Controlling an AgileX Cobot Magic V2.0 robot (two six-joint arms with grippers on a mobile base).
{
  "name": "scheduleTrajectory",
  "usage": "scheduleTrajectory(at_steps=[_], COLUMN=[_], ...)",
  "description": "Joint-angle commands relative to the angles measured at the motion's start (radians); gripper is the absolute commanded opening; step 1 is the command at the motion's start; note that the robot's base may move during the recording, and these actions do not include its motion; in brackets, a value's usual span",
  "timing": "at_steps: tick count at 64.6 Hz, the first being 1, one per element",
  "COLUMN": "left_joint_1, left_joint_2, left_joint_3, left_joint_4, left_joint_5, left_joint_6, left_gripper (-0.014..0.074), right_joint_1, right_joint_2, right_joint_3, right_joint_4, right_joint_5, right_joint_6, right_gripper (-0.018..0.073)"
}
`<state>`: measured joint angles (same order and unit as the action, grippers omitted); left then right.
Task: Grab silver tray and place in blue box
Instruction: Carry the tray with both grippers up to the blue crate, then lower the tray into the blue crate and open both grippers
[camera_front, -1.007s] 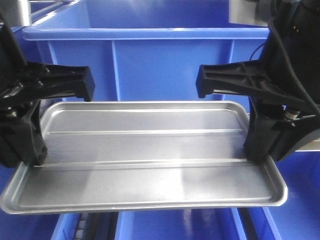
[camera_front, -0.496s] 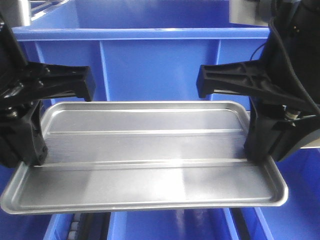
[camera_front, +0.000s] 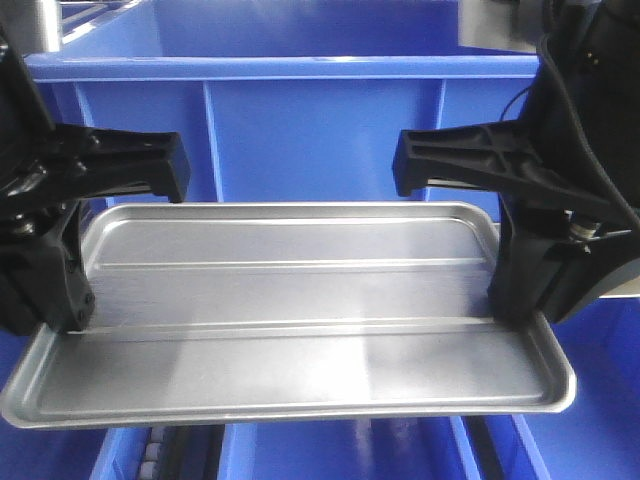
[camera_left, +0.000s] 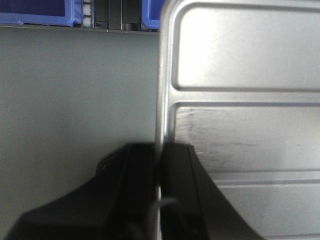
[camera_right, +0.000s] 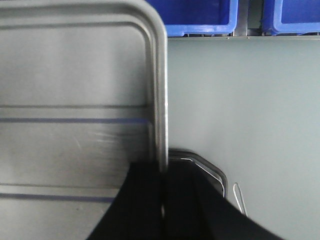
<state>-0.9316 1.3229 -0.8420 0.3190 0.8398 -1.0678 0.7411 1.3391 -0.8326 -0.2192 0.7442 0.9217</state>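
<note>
Two grippers, left gripper (camera_left: 160, 160) and right gripper (camera_right: 164, 172), are pinching the end rims of the silver tray (camera_front: 290, 300), holding it level before the blue box (camera_front: 320, 130). It is being carried, I judge; next, both arms should raise it together over the wall.

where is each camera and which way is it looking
Left wrist: on the left arm, looking down past the left gripper, jaws shut on the silver tray rim.
Right wrist: mirrored, right gripper pinching the opposite rim.
Front: on the robot, facing forward at the blue box; both grippers show.
All three share the tray.
</note>
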Motion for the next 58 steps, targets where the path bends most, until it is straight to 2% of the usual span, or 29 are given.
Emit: scheduleTrajectory(at_steps=[1,37,49,54,58], left_joint_1=[-0.003,-0.003,0.001,0.018,0.035], left_joint_2=[-0.031,-0.031,-0.031,-0.031,-0.031], left_joint_3=[-0.021,-0.021,-0.031,-0.064,-0.099], left_joint_4=[0.03,0.034,0.113,0.111,0.109], left_joint_5=[0.014,0.01,0.01,0.01,0.01], left_joint_6=[-0.011,-0.011,-0.011,-0.003,0.04], left_gripper=[-0.0013,-0.0013,-0.0013,-0.0013,-0.0013], right_joint_1=[-0.005,-0.005,-0.006,-0.011,-0.023], right_joint_2=[-0.034,-0.034,-0.034,-0.034,-0.034], right_joint_3=[-0.022,-0.022,-0.036,-0.061,-0.097], right_joint_4=[-0.043,-0.043,-0.044,-0.042,-0.03], right_joint_5=[-0.001,-0.007,-0.028,-0.022,-0.004], right_joint_6=[-0.001,-0.001,-0.005,-0.017,-0.03], right_gripper=[0.0059,0.0059,0.0059,0.0059,0.0059])
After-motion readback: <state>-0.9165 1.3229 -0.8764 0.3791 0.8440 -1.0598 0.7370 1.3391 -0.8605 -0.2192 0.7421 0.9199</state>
